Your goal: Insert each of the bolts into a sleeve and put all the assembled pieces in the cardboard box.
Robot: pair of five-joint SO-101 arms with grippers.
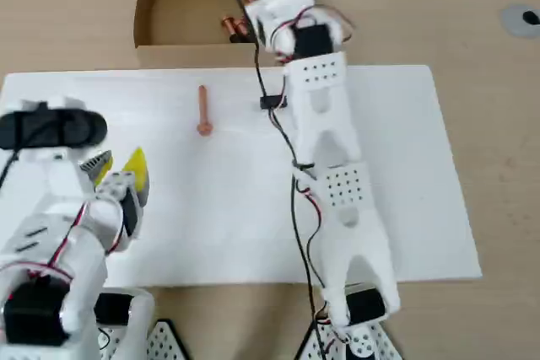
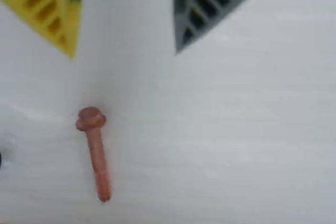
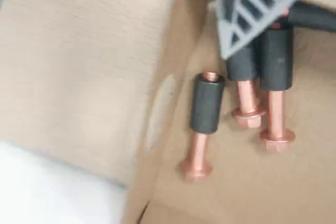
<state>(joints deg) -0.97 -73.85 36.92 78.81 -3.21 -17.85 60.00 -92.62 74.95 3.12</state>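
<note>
Left end effector (image 2: 125,51): wide open and empty; it hangs above the white sheet (image 1: 396,191) that covers the worktop (image 1: 498,124). I judge the wide setting to be preparation for a pick, since the opening leaves room to come down on either side of a thin shank.

Loose bolt (image 2: 97,156): it lies flat on the sheet, alone and unsleeved, apart from my left end effector; its flanged head points toward that end effector and its tip toward the cardboard box (image 1: 169,55). Lying flat on a bare surface, it can probably be taken across the shank.

Small dark piece (image 1: 272,102): it sits on the sheet just beside my right arm; I cannot tell whether it is a sleeve.

Right end effector (image 3: 247,19): it is held over the inside of the cardboard box, with the arm stretched across the sheet to reach it; I cannot tell whether it is wide, narrow or holding anything. Directly below it lie the assembled pieces (image 3: 206,108); four bolts, each with a black sleeve on its shank, rest on the box floor near one wall; two lie side by side and touching, the others just beside them. The position over the box suits depositing a finished piece.

Status, as a judgement: most pieces are boxed; the loose bolt has yet to get a sleeve.
</note>
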